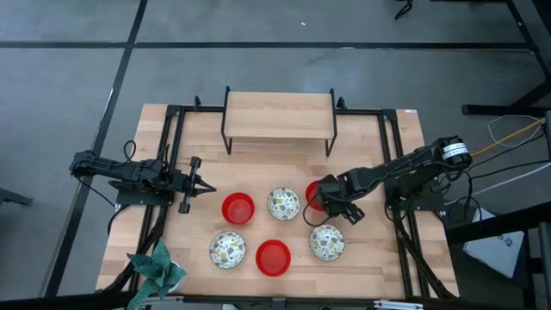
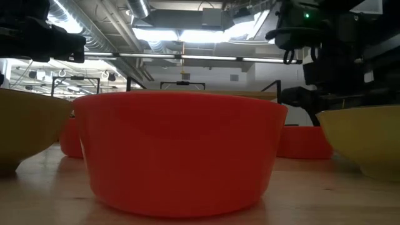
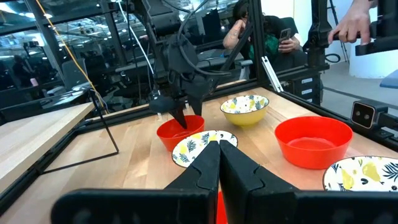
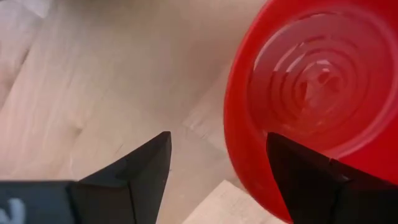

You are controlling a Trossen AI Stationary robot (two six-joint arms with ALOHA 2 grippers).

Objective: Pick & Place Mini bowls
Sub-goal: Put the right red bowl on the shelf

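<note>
I had my right gripper (image 1: 325, 200) down over the red bowl (image 1: 312, 195) on the right side of the table (image 1: 362, 267), fingers spread wide, one finger over the bowl's inside and the other outside its rim, nothing clamped yet. My left gripper (image 1: 207, 186) waited shut and empty at the left, pointing toward another red bowl (image 1: 238, 207). All six bowls sat loose on the wood: the third red bowl (image 1: 274, 257) near the front, the flowered bowls (image 1: 282, 203) between and beside them. By my reckoning, the job had barely begun.

No legible text, labels or numbers — anywhere.
</note>
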